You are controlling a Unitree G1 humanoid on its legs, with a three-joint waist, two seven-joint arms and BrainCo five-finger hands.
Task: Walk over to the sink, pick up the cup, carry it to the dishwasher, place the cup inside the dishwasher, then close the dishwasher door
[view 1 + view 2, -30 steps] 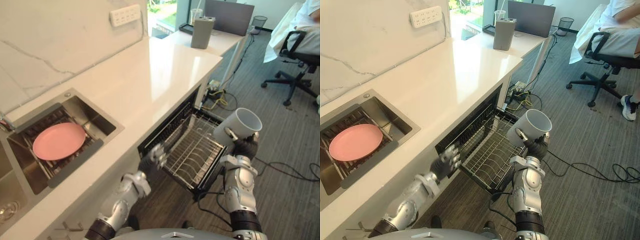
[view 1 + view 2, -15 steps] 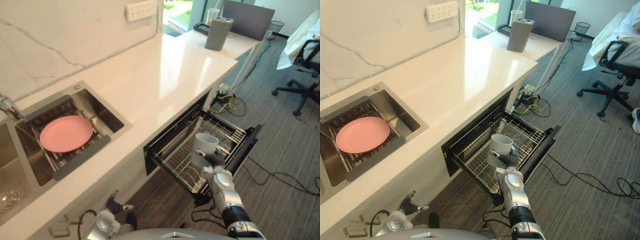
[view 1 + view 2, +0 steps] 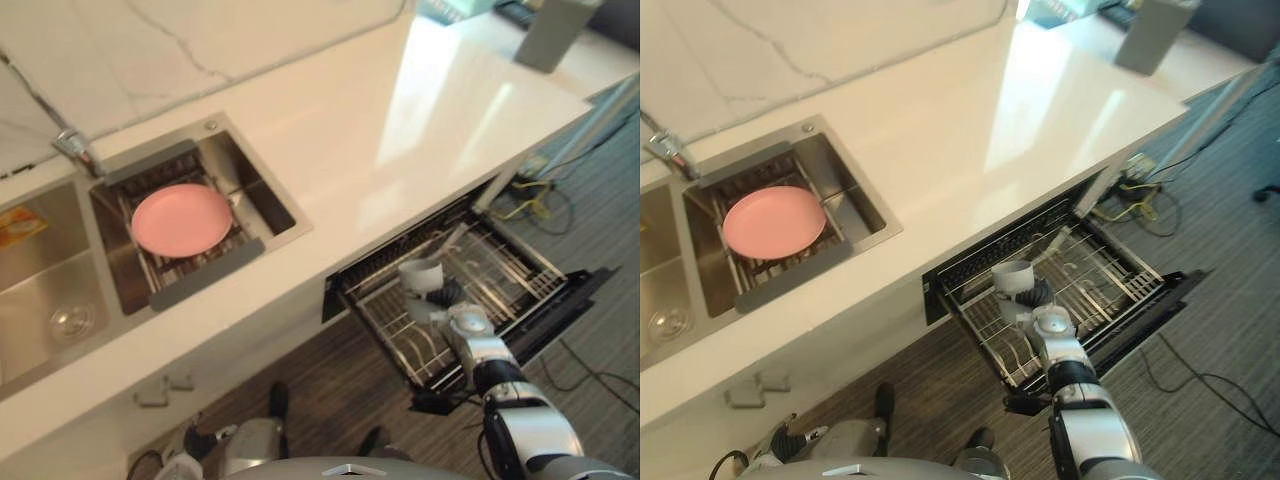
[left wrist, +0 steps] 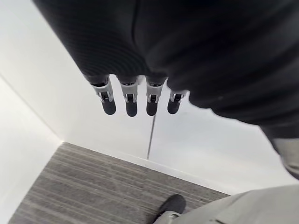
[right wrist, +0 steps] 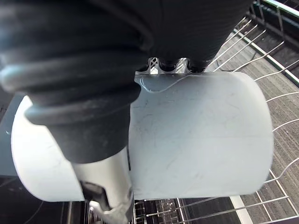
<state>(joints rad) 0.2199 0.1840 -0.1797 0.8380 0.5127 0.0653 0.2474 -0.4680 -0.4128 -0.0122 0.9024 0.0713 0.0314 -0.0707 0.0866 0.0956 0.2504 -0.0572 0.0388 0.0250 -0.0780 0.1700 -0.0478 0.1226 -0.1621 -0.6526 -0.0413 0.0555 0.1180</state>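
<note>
- Gripping the white cup (image 3: 421,272) in the right hand (image 3: 1038,296), with fingers and thumb curling round its wall, as the right wrist view shows.
- Holding the cup mouth-up over the pulled-out dishwasher rack (image 3: 500,265), at the rack end nearer the sink; cannot tell if its base is touching the wires.
- Seeing rack wires (image 5: 280,116) crowding just beside and past the cup, and the counter (image 3: 400,120) edge overhanging the rack's back.
- Noting the dishwasher door (image 3: 568,300) lying open along the rack's outer side.
- Hanging the left hand (image 4: 128,100) low with fingers straight and holding nothing, above grey carpet (image 4: 93,186), close to white cabinet panels (image 4: 28,70).
- Spotting a pink plate (image 3: 182,219) sitting on a grid in the sink (image 3: 262,200), well apart from the cup, with a faucet (image 3: 75,150) at the sink's back corner.
- Spotting a grey box (image 3: 555,30) at the counter's far end.
</note>
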